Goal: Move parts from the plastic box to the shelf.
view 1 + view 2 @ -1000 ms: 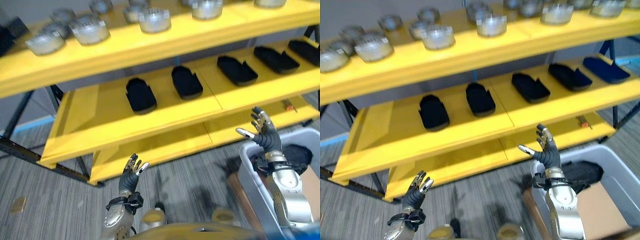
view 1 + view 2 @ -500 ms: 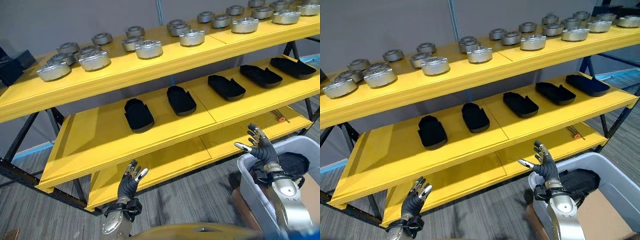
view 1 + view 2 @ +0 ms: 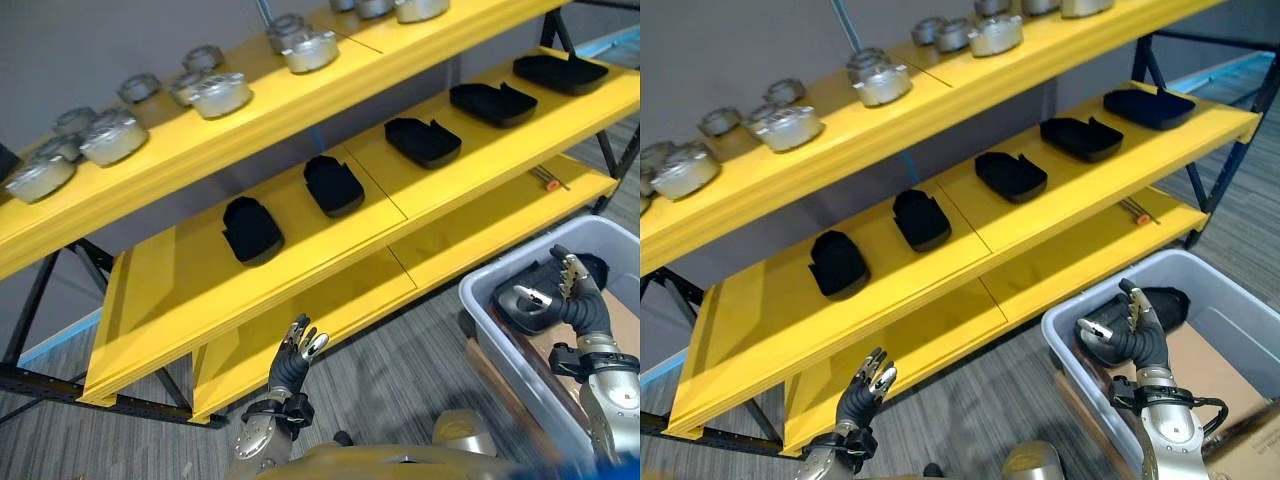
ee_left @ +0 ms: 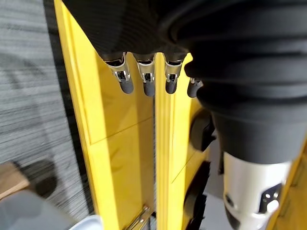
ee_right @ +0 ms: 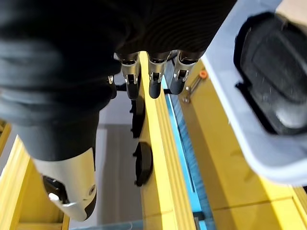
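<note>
Black parts (image 3: pixel 1018 174) lay in a row along the yellow shelf's (image 3: pixel 940 260) middle level, one more (image 3: pixel 1160 305) inside the grey plastic box (image 3: pixel 1230 300). The right robot hand (image 3: pixel 1130 335) hovered over the box's far-left corner, fingers spread and empty. The left robot hand (image 3: pixel 865 390) hung open by the shelf's bottom front edge.

I see the yellow shelf (image 3: pixel 970 270) in three tiers. Its top board carries a row of round silver metal parts (image 3: pixel 880 82). Five black parts (image 3: pixel 922 219) lie spaced along the middle board. The bottom board holds a small orange-tipped tool (image 3: pixel 1133 211). The grey plastic box (image 3: pixel 1080 385) stands on a brown base on the grey floor (image 3: pixel 970 425).
</note>
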### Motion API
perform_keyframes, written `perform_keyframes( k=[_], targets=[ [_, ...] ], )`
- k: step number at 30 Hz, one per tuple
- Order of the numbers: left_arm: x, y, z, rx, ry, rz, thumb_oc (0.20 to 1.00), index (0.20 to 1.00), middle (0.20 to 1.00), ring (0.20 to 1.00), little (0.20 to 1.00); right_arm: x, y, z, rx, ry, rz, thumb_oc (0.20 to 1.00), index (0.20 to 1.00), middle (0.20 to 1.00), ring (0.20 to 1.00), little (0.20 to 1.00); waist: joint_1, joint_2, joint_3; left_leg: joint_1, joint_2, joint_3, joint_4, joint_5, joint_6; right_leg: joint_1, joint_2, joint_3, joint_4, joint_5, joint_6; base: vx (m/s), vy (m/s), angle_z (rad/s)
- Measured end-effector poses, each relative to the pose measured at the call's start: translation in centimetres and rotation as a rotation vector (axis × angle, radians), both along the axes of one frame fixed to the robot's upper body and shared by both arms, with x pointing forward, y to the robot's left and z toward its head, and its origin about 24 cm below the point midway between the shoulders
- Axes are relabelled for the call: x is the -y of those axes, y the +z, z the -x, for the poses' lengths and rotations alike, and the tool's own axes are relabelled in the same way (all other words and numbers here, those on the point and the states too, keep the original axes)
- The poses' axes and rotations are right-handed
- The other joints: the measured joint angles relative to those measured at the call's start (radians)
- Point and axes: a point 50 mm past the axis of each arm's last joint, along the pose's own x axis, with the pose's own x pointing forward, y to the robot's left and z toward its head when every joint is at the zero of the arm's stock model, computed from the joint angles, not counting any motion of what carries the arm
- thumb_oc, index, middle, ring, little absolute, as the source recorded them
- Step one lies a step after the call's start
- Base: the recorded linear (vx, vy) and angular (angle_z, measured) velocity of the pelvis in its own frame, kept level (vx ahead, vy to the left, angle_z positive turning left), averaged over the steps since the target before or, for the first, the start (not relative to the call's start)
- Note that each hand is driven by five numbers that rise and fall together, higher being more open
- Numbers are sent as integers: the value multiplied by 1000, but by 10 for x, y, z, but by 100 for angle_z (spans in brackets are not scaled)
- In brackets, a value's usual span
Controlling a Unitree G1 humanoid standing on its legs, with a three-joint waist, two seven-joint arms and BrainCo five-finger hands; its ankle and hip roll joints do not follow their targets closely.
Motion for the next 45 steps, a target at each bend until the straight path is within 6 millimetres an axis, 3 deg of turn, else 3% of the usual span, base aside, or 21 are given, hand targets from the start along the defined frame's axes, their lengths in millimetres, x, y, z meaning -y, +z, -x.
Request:
perform_keyframes(
  k=[2,6,8,9,10,12,13,15,16,17,18,19,20,25,29,35,40,41,42,44,45],
  targets=[
    [4,4,-7,26,-24,1,1000,1000,1000,1000,1000,2,2,0,10,-19,8,1000,1000,1000,1000,1000,-6,-20,30,2,1,-4,-7,13,57,-17,-4,-13,43,-25,-21,2,-171,14],
    [0,6,-12,43,-14,0,1000,1000,1000,1000,1000,4,7,-6,50,-46,7,1000,1000,1000,1000,1000,11,-40,54,-42,-39,-94,16,-27,51,-79,6,24,76,-36,-51,51,-172,-22],
    [-8,6,-13,47,6,-16,1000,1000,1000,1000,1000,-2,6,-9,66,-48,-20,1000,1000,1000,1000,1000,23,-101,94,-69,-152,-84,34,-62,12,-73,-30,70,63,-20,-64,66,-130,-84],
    [-16,5,-12,40,32,-33,1000,1000,1000,1000,1000,-10,2,-15,68,-31,-51,1000,1000,1000,1000,1000,86,-155,128,-85,-267,-135,-21,-63,9,-61,-37,159,4,18,-64,16,-66,-227],
    [-32,4,-8,30,63,-75,1000,1000,1000,1000,1000,-27,-6,-25,51,29,-87,1000,1000,1000,1000,1000,170,-187,157,-118,-311,-254,-15,-62,10,-32,1,276,-81,81,-66,15,-3,-261],
    [-40,5,-11,35,87,-95,1000,1000,1000,1000,1000,-32,-5,-26,64,50,-92,1000,1000,1000,1000,1000,179,-179,183,-137,-263,-261,86,-76,21,17,29,281,-152,115,-46,25,83,-153],
    [-43,5,-11,28,98,-106,1000,1000,1000,1000,1000,-32,-4,-26,71,49,-94,1000,1000,1000,1000,1000,174,-150,171,-140,-228,-277,127,-103,25,29,58,293,-171,121,-30,58,106,-90],
    [-38,11,-22,69,108,-83,1000,1000,1000,1000,1000,-28,2,-20,105,30,-86,1000,1000,1000,1000,1000,178,-109,162,-181,-192,-191,131,-64,-33,-16,90,324,-72,78,8,104,95,-53],
    [-38,19,-28,105,95,-93,1000,1000,1000,1000,1000,-25,0,-18,98,20,-89,1000,1000,1000,1000,1000,158,-127,154,-175,-213,-189,75,-75,-58,-38,101,281,28,47,-33,93,78,13],
    [-40,25,-31,134,73,-116,1000,1000,1000,1000,1000,-28,-4,-18,93,13,-117,1000,1000,1000,1000,1000,150,-176,132,-178,-252,-158,56,-104,-95,-13,72,272,-33,33,-79,86,83,-5],
    [-43,27,-32,145,68,-130,1000,1000,1000,1000,1000,-31,-4,-21,105,20,-132,1000,1000,1000,1000,1000,167,-206,115,-196,-268,-151,139,-88,19,25,3,266,-157,31,-31,69,77,-39],
    [-43,25,-29,130,73,-129,1000,1000,1000,1000,1000,-33,0,-26,119,36,-128,1000,1000,1000,1000,1000,159,-173,106,-173,-229,-174,152,-103,19,51,11,274,-211,56,-24,52,65,-42],
    [-42,22,-25,115,77,-120,1000,1000,1000,1000,1000,-32,5,-27,130,53,-102,1000,1000,1000,1000,1000,139,-130,82,-133,-183,-186,88,-91,-54,63,24,272,-233,58,1,57,62,1],
    [-49,22,-23,111,84,-151,1000,1000,1000,1000,1000,-46,0,-30,103,133,-122,1000,1000,1000,1000,1000,134,-160,64,-54,-257,-154,-15,-38,12,96,-58,283,-286,85,52,57,73,-9],
    [-46,23,-25,117,60,-156,1000,1000,1000,1000,1000,-49,1,-33,111,146,-125,1000,1000,1000,1000,1000,126,-172,32,-27,-256,-128,-45,-37,14,109,-61,294,-318,96,65,40,124,-20],
    [-39,23,-27,123,34,-145,1000,1000,1000,1000,1000,-51,1,-34,107,156,-127,1000,1000,1000,1000,1000,97,-131,-9,-28,-250,-102,-66,-31,5,78,-49,318,-314,107,60,12,117,-19],
    [-40,27,-35,147,23,-158,1000,1000,1000,1000,1000,-64,5,-42,125,210,-138,1000,1000,1000,1000,1000,99,-126,-14,-29,-236,-67,-80,-38,2,-11,-13,359,-259,144,54,18,82,-63],
    [-40,27,-36,148,26,-161,1000,1000,1000,1000,1000,-67,7,-45,133,222,-139,1000,1000,1000,1000,1000,100,-125,-12,-27,-226,-52,-81,-41,-1,-37,4,346,-244,171,57,39,36,-228],
    [-45,24,-29,129,51,-185,1000,1000,1000,1000,1000,-85,11,-62,154,294,-158,1000,1000,1000,1000,1000,141,-97,10,5,-177,-17,-103,-63,-3,-118,80,174,-249,331,73,38,2,-300],
    [-51,9,-10,42,98,-197,1000,1000,1000,1000,1000,-100,14,-65,173,349,-190,1000,1000,1000,1000,1000,152,-112,25,36,-172,79,-85,-83,7,-57,6,-169,-372,255,-65,18,-122,-282],
    [-52,4,-5,23,154,-174,1000,1000,1000,1000,1000,-101,9,-62,148,355,-193,1000,1000,1000,1000,1000,150,-111,28,31,-166,116,-73,-99,-4,-64,-49,-213,-385,240,-49,77,-248,-149]
  ],
)
